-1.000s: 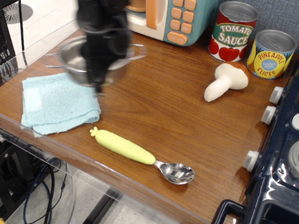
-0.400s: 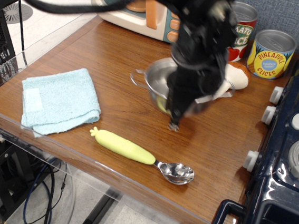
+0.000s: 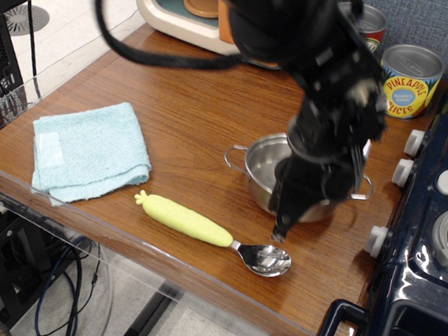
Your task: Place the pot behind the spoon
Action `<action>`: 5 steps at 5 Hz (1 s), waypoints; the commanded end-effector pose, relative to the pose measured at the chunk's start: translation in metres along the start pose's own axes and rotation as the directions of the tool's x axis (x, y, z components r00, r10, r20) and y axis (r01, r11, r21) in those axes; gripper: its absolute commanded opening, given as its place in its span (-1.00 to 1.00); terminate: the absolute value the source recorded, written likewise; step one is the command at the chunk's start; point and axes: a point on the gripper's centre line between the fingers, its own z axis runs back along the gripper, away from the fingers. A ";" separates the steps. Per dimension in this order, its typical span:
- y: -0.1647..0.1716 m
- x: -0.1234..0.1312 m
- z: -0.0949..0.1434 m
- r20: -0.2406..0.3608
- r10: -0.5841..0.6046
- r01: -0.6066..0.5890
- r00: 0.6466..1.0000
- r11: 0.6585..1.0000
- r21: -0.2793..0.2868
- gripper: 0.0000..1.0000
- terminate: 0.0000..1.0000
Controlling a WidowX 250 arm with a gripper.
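Note:
The small shiny steel pot [image 3: 262, 172] is near the table surface just behind the spoon's bowl, toward the right side; one wire handle shows on its left and one on its right. My black gripper [image 3: 296, 203] comes down over the pot's right half and is shut on the pot's rim. The spoon [image 3: 210, 233] lies near the front edge, its pale yellow-green handle pointing left and its metal bowl to the right. Whether the pot rests on the table or hangs just above it I cannot tell.
A folded light blue cloth [image 3: 89, 149] lies at the left. A toy microwave [image 3: 192, 6] stands at the back, with a pineapple can [image 3: 407, 81] at the back right. A dark blue toy stove [image 3: 436, 228] borders the table's right side.
My gripper has carried the pot from the back left, above the cloth, across the table to the right and down to a spot just behind the spoon's bowl.

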 end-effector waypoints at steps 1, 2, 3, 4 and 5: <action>-0.016 0.021 0.006 0.028 -0.081 0.082 0.996 0.996 -0.033 1.00 -1.00; -0.017 0.019 0.012 0.031 -0.052 0.052 0.998 0.999 -0.008 1.00 -1.00; -0.011 0.014 0.020 0.039 -0.030 0.029 0.999 1.000 0.006 1.00 -1.00; -0.003 0.007 0.035 0.055 -0.031 0.030 0.998 0.999 0.021 1.00 -1.00; 0.005 -0.002 0.060 0.081 -0.031 0.026 0.996 0.997 0.072 1.00 -1.00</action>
